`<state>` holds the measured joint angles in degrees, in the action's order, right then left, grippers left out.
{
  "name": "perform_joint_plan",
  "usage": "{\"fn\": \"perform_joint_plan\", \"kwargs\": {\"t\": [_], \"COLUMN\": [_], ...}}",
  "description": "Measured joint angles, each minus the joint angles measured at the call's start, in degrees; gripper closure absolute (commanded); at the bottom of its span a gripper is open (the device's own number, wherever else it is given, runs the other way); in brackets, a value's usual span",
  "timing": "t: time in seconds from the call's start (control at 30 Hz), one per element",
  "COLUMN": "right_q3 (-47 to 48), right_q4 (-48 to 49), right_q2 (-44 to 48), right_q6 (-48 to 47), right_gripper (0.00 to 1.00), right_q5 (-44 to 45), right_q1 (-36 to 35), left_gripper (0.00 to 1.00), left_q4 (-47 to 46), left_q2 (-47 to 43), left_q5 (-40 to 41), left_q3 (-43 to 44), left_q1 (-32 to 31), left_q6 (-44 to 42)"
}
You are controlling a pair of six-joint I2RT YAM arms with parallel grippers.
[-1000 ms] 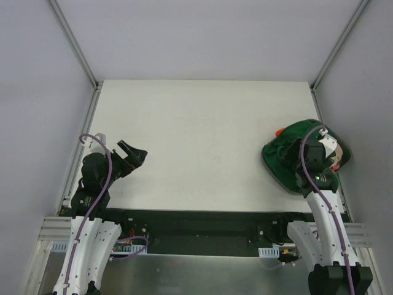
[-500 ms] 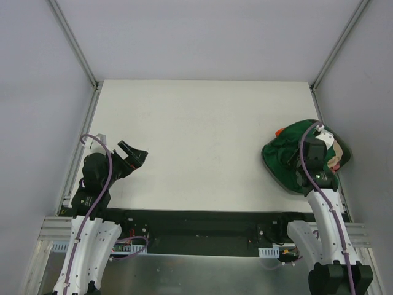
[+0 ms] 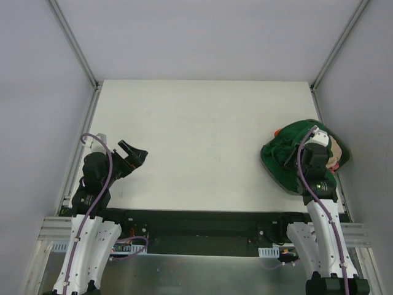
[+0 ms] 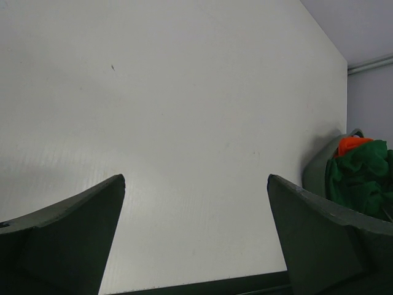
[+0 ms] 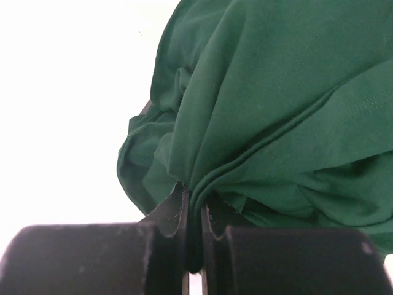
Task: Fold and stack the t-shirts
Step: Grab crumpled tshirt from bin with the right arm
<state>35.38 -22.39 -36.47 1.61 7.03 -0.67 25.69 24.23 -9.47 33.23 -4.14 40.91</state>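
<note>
A dark green t-shirt (image 3: pixel 284 153) lies bunched over a dark round basket at the table's right edge. In the right wrist view its folds (image 5: pixel 276 92) fill the middle and upper right. An orange t-shirt (image 3: pixel 279 131) peeks out at the back of the pile, and pale pink and beige cloth (image 3: pixel 336 158) shows on its right side. My right gripper (image 5: pixel 193 198) is shut on a fold of the green t-shirt, with the cloth pinched between its fingers. My left gripper (image 4: pixel 195 178) stands wide open over bare table at the left, holding nothing.
The basket's rim (image 4: pixel 316 169) shows in the left wrist view at the far right, with green and orange cloth (image 4: pixel 351 145) spilling over it. A white table (image 3: pixel 202 141) spreads between the two arms. Grey walls and metal rails enclose it.
My right gripper closed on the green t-shirt's fold and its wrist shifted slightly over the basket. The left arm has not moved.
</note>
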Motion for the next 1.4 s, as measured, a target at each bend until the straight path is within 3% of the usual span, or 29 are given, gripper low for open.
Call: {"fn": "perform_joint_plan", "kwargs": {"t": [0.6, 0.77, 0.87, 1.07, 1.2, 1.3, 1.4], "right_q3": [-0.04, 1.46, 9.42, 40.33, 59.41, 66.88, 68.26], "right_q4": [0.33, 1.18, 0.44, -1.11, -0.48, 3.74, 10.56], "right_q2": [0.26, -2.36, -8.63, -24.55, -33.88, -37.83, -39.89], "right_q6": [-1.79, -1.53, -1.29, -7.08, -10.05, -10.08, -8.48], "right_gripper": [0.99, 0.99, 0.99, 0.99, 0.99, 0.99, 0.99], "right_q5": [-3.87, -10.43, -14.82, -18.60, -21.59, -24.44, -27.30], "right_q1": [0.07, 0.09, -3.13, -23.04, -30.40, -34.58, -38.60], "left_gripper": [0.01, 0.01, 0.01, 0.01, 0.01, 0.01, 0.01], "left_q4": [0.42, 0.52, 0.50, 0.28, -0.07, -0.17, -0.17], "left_q2": [0.24, 1.90, 2.01, 0.11, -1.88, -2.69, -2.95], "left_q5": [1.20, 1.09, 0.70, -1.27, -2.51, -2.54, -2.51], "left_q3": [0.00, 0.00, 0.00, 0.00, 0.00, 0.00, -0.02], "left_q1": [0.00, 0.00, 0.00, -0.02, 0.00, 0.00, 0.00], "left_q6": [0.02, 0.02, 0.02, 0.00, 0.00, 0.02, 0.04]}}
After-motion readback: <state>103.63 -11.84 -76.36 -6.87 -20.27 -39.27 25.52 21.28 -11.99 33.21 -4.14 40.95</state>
